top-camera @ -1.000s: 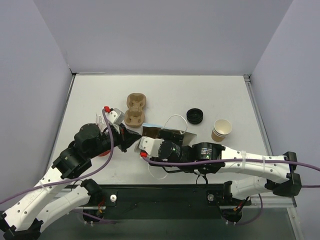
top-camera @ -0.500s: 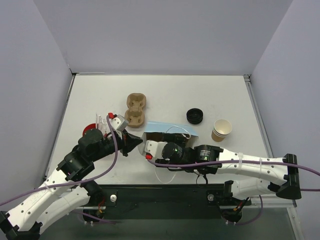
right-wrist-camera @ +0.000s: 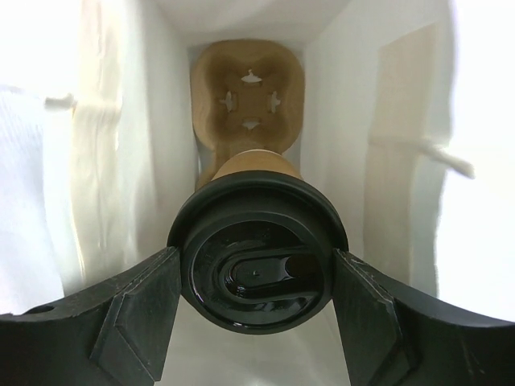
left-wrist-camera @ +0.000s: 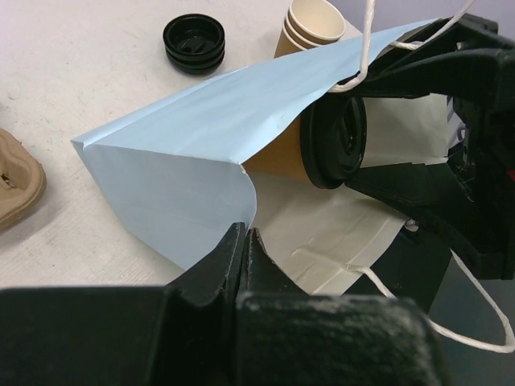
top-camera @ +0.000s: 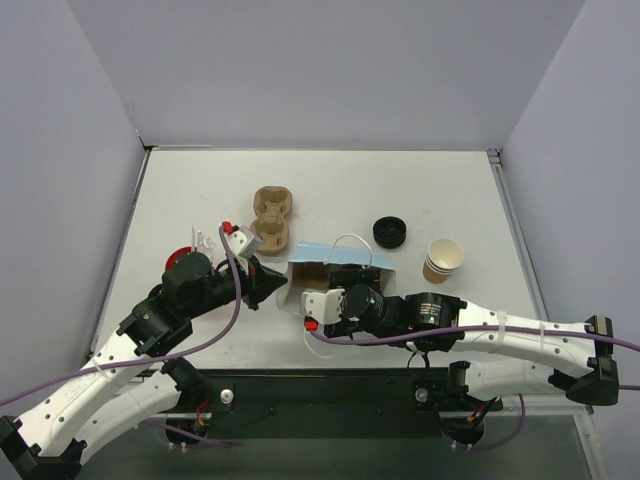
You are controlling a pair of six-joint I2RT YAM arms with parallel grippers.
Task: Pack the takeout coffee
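At the near edge, the left gripper is pinched closed on the rim of the light blue bag. Just beside it, the right gripper clamps the kraft cup around its black lid, sideways in the bag's mouth. 1 red cup peeks from behind the left arm. Farther back sit 1 pulp tray, loose lids and stacked cups.

Table carries the bag; tray behind-left of it, lids and cup stack right, red cup left.
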